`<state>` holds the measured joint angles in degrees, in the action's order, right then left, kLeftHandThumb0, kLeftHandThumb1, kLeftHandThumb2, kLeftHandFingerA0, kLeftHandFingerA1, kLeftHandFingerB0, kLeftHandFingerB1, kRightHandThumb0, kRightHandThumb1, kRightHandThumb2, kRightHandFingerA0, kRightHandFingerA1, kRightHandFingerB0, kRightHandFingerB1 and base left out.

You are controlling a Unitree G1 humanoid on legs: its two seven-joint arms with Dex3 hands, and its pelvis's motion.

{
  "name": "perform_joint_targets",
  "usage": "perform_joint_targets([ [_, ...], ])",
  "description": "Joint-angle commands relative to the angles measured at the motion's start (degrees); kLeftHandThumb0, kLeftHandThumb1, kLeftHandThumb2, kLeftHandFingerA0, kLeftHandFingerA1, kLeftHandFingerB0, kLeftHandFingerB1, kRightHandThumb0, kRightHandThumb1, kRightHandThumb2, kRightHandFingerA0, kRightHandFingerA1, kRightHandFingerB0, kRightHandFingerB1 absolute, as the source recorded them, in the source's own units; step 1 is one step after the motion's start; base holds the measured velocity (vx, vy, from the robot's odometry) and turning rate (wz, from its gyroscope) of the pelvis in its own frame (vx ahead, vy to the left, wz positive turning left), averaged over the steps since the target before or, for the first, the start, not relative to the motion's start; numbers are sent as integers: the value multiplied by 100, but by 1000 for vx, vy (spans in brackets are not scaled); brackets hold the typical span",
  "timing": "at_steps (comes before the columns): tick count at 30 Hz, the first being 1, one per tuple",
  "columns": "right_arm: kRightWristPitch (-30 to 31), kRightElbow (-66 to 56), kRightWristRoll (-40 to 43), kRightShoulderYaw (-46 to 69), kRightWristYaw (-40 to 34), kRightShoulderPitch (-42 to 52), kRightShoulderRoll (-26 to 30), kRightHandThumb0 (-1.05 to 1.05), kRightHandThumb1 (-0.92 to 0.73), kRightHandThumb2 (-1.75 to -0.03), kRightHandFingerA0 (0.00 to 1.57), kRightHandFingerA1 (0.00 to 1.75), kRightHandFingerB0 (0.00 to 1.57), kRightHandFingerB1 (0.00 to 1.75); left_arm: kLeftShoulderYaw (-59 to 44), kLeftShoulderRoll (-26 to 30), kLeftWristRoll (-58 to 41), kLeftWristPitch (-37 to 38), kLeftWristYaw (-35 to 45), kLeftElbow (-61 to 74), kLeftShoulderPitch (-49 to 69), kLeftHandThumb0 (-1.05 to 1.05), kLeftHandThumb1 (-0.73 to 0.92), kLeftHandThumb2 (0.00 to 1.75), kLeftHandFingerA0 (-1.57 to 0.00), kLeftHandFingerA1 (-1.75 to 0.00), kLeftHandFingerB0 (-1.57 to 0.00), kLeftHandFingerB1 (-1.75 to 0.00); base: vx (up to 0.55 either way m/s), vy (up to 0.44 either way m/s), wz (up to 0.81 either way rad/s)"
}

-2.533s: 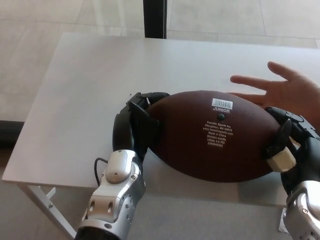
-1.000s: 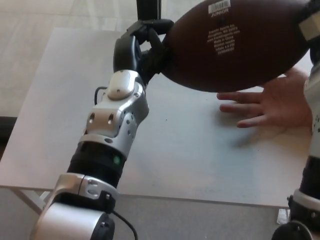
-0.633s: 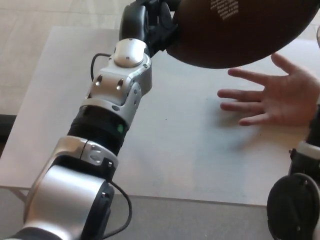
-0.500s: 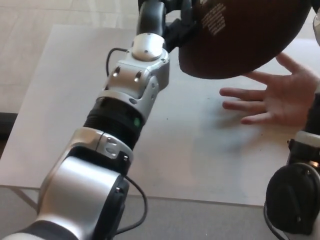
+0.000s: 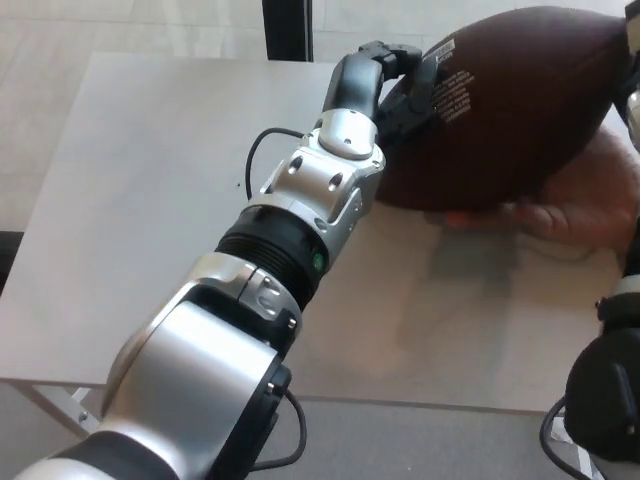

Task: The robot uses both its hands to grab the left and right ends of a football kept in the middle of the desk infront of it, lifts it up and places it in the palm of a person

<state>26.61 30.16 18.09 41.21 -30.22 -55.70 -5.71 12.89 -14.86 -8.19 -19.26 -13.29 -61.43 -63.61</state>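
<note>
Because the ball (image 5: pixel 505 110) now lies low over the person's palm (image 5: pixel 590 205), with its long axis running across the picture and tipped a little upward to my right, what I watch is the contact between its underside and that palm. Starting at my left, the left arm (image 5: pixel 300 215) reaches diagonally across the desk (image 5: pixel 150 200), and the left hand (image 5: pixel 385 80) wraps its dark fingers (image 5: pixel 395 52) around the ball's left end, thumb side tucked against the leather near the white print. That hand is the one I see best and it is the nearer one to the ball in view. Further right, the ball seems to rest on or just above the person's fingers, which poke out beneath it. At the far right edge only a sliver of the right hand (image 5: pixel 630 75) shows against the ball's other end; it looks pressed there, holding. The desk is pale, smooth and bare around the palm. Beyond it lie a tiled floor (image 5: pixel 120 25) and a dark post (image 5: pixel 287 30).
</note>
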Motion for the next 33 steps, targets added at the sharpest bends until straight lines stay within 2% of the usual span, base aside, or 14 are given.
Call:
perform_joint_targets([
  [1, -350, 715, 93, -44, -17, 610, 91, -23, -69, -76, 105, 173, 89, 137, 644, -861, 598, -289, 1542, -677, 112, -50, 84, 64, -48, -65, -43, -46, 0, 0, 0],
  [4, -480, 970, 181, -31, 365, 744, 296, -36, -83, -67, 106, 175, 81, 166, 1163, -863, 997, -334, 1781, -763, 69, -46, 75, 63, -51, -126, -51, -56, 0, 0, 0],
  [5, -539, 1029, 216, 2, 406, 766, 341, -34, -82, -67, 106, 175, 82, 168, 1293, -856, 1086, -351, 1806, -766, 62, -52, 76, 64, -53, -113, -47, -54, 0, 0, 0],
  [7, -724, 1111, 156, -6, 379, 849, 414, -38, -59, -96, 129, 146, 78, 88, 1633, -811, 1315, -430, 1844, -753, 14, -40, 80, 66, -55, -149, -50, -58, 0, 0, 0],
  [11, -849, 1300, -226, -335, 422, 1021, 712, -31, -65, -104, 123, 136, 90, 109, 2200, -515, 1692, -289, 2037, -653, -131, -22, 73, 65, -57, -124, -56, -63, 0, 0, 0],
  [14, -963, 1427, -503, -689, 721, 1103, 1032, -21, -77, -77, 93, 169, 71, 140, 2271, -188, 1716, -181, 2118, -554, -291, -16, 65, 82, -59, -155, -63, -87, 0, 0, 0],
  [18, -983, 1409, -566, -913, 833, 1109, 1255, -28, -60, -102, 123, 133, 85, 102, 2372, 7, 1772, -16, 2110, -539, -387, -16, 66, 83, -63, -147, -69, -83, 0, 0, 0],
  [19, -939, 1394, -558, -938, 834, 1091, 1293, -26, -77, -68, 97, 170, 82, 102, 2381, 46, 1773, -8, 2118, -521, -421, -16, 65, 81, -71, -145, -73, -78, 0, 0, 0],
  [24, -789, 1085, -956, -1570, 892, 1096, 1736, -38, -80, -64, 101, 88, 47, 41, 1916, 462, 1453, -155, 1855, -98, -704, -39, 79, 64, -89, -130, -46, -60, 0, 0, 0],
  [25, -802, 1011, -874, -1556, 939, 1108, 1775, -48, -61, -94, 85, 77, 29, 50, 1889, 567, 1449, -153, 1880, 35, -709, -43, 79, 63, -86, -117, -44, -58, 0, 0, 0],
  [26, -742, 872, -863, -1680, 1126, 1163, 1888, -45, -83, -65, 75, 61, 20, 30, 1736, 627, 1359, -211, 1823, 87, -733, -46, 78, 63, -84, -111, -43, -55, 0, 0, 0],
  [29, -759, 630, -731, -1778, 1434, 1189, 2176, -83, -62, -89, 4, 32, 0, 5, 1176, 952, 1032, -317, 1724, 520, -620, -50, 73, 62, -71, -125, -28, -41, 0, 0, 0],
  [32, -496, 316, -657, -1918, 1618, 1271, 2478, -69, -69, -88, 2, 40, 0, 0, 713, 1256, 845, -627, 1800, 1317, -305, -53, 71, 65, -75, -152, -22, -39, 0, 0, 0],
  [33, -248, 100, -650, -1990, 1792, 1311, 2739, -90, -71, -99, 8, 21, 0, 5, 578, 1534, 845, -798, 1853, 1889, -46, -57, 76, 62, -53, -89, -20, -33, 0, 0, 0],
])
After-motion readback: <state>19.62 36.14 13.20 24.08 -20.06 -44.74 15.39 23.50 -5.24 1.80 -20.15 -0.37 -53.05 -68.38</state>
